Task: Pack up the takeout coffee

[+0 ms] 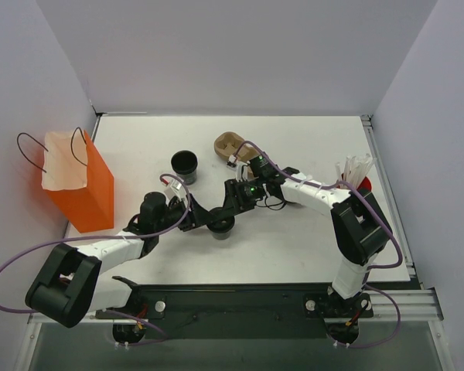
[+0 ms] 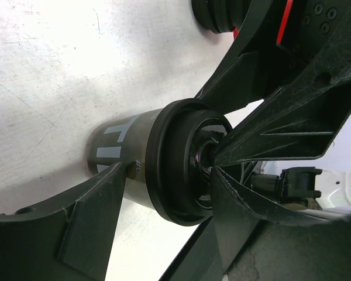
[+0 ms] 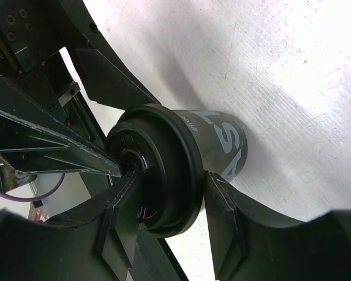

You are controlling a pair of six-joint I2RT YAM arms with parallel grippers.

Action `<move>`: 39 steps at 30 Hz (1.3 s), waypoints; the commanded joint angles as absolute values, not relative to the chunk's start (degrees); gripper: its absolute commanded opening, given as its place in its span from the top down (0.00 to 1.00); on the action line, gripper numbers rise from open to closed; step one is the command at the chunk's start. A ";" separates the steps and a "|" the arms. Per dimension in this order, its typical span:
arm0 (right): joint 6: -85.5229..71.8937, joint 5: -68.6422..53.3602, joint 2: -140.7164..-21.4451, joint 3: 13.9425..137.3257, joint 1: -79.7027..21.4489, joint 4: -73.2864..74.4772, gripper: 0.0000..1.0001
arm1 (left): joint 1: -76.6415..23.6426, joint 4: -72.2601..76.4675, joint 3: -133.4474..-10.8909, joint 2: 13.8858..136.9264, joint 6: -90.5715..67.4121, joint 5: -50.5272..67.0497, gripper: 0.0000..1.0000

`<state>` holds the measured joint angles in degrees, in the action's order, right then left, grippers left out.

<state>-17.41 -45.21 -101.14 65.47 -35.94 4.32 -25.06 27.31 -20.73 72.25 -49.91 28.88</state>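
As both arms meet over the middle of the table [image 1: 317,247], the takeout coffee [image 1: 221,226] stands upright at the very tips of my left gripper [image 1: 214,219]. My right gripper [image 1: 232,202] reaches in from the opposite side and ends at the rim of the cup's lid.

In the left wrist view, the takeout coffee [image 2: 126,149] lies between that gripper's own fingers [image 2: 88,228]. The lower-left finger touches the cup wall just beneath the rim of the lid [image 2: 184,170], and the lower-right finger crosses the lid's top face. The left gripper [image 2: 175,175] brackets the rim, but I cannot tell from here whether it is pinching or merely resting. The right arm's finger comes in from the upper right, its tip at the centre of the lid.

The right wrist view mirrors this. The takeout coffee [image 3: 225,140] sits at the fingertips of the right gripper [image 3: 174,181], the lid's rim falling in the gap between the two fingers [image 3: 228,228]. One is against the wall under the rim, the other over the lid's top. Whether these fingers are clamped or loose, I cannot tell. The left arm's finger tip meets the lid's centre from the left.

Well away from all four fingers, the orange bag [image 1: 81,189] stands at the table's left edge.
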 commanded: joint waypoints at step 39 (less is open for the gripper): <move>-36.20 -35.33 -88.43 59.42 -33.40 6.68 0.32 | -31.90 21.97 -17.40 71.63 -49.83 13.01 0.40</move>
